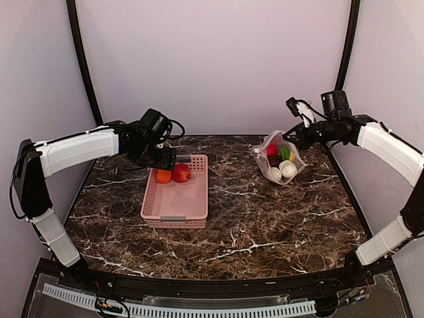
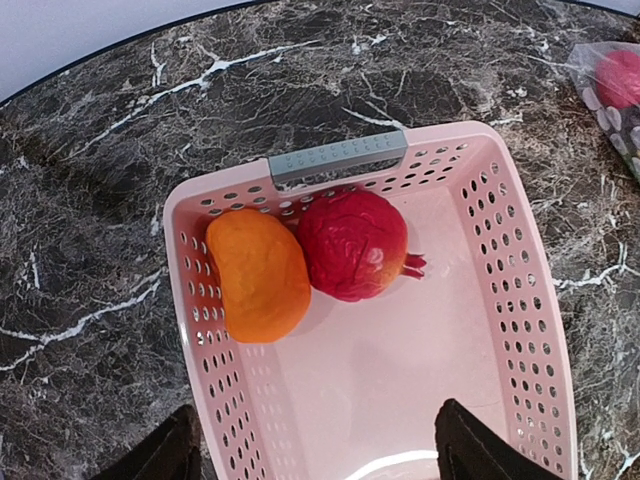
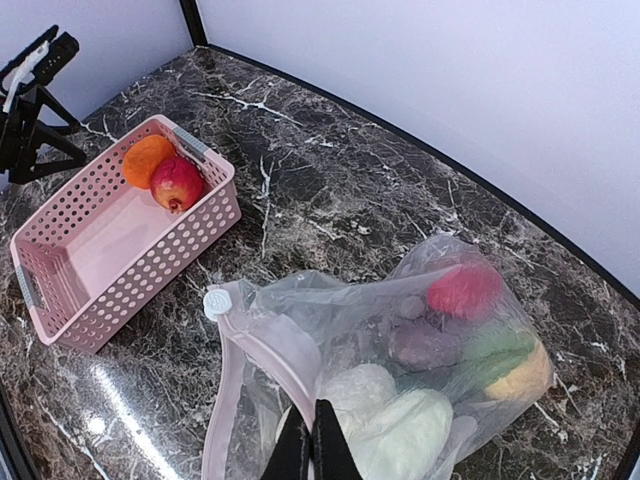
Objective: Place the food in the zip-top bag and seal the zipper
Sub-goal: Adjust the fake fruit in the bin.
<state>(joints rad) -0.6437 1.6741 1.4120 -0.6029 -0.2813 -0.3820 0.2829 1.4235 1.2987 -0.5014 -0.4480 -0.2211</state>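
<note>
Two pieces of food lie at the far end of the pink basket (image 2: 400,350): an orange one (image 2: 258,275) and a red one (image 2: 352,243). My left gripper (image 2: 320,455) hangs open above the basket, short of both pieces, with nothing between its fingers. Its left finger (image 2: 165,452) is outside the basket wall, the other inside. The zip-top bag (image 3: 400,320) lies on the table with red, purple, green, yellow and white food inside. My right gripper (image 3: 312,425) is shut on the bag's pinkish zipper (image 3: 270,345), holding the mouth up.
The basket (image 1: 175,205) sits left of centre on the dark marble table (image 1: 265,225), and the bag (image 1: 278,159) lies at the back right. A white slider (image 3: 216,302) sits at the zipper's end. Pale walls close in the back and sides.
</note>
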